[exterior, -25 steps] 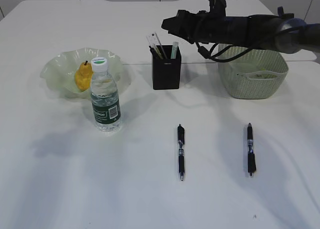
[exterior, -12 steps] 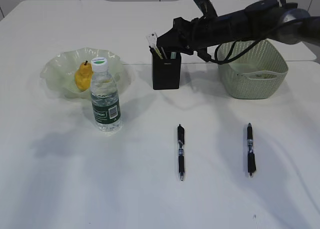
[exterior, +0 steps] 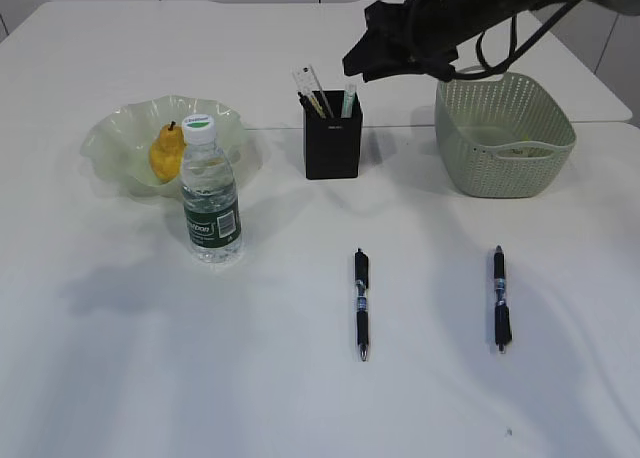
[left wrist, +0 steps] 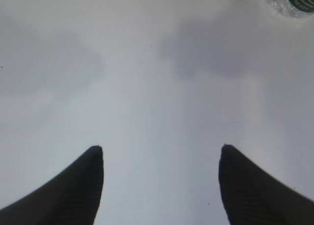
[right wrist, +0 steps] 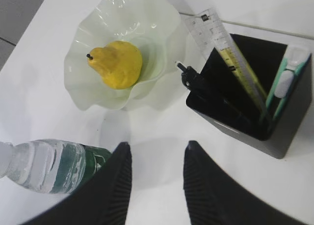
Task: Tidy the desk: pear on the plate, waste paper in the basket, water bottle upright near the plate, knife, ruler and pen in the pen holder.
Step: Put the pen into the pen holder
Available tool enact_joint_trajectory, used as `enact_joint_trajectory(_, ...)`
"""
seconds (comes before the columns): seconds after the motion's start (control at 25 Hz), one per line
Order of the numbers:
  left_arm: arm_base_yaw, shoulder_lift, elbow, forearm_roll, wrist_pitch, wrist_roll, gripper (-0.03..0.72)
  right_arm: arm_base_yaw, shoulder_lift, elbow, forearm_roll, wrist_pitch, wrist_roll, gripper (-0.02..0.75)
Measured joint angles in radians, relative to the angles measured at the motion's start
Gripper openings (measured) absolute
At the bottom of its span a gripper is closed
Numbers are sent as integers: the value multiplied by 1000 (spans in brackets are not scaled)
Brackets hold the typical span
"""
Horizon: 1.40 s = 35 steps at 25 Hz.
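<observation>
We note right pincer (right wrist: 156, 154) apart, empty, above pen holder (exterior: 333, 134); left pincer (left wrist: 161, 158) apart, empty over bare table (exterior: 120, 358). Two pens (exterior: 361, 303) lie on table. Risk: flat pen slips from grasp; insertion tips holder.

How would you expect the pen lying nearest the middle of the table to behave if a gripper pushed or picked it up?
The pen looks slim and round-bodied, so a sideways push would probably roll it, though its clip may stop it. It lies flat on the smooth table, so jaws would likely need to close low, and it could slip. It seems stiff and light.
</observation>
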State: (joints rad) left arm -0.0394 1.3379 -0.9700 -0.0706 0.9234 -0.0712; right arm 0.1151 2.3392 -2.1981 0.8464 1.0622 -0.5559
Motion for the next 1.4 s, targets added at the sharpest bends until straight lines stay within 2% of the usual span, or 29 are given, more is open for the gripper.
enact_joint_trajectory(0.28,0,0,0,0,0,0,521,0,-129,21,-169,67,116,267)
enact_joint_trajectory(0.72,0,0,0,-2,0,0,520,0,-395,275,-462,168,373,268)
enact_joint_trajectory(1.04,0,0,0,-4,0,0,521,0,-569,471,-557,175,443,267)
enact_joint_trajectory(1.4,0,0,0,-6,0,0,521,0,-750,806,-636,175,454,268)
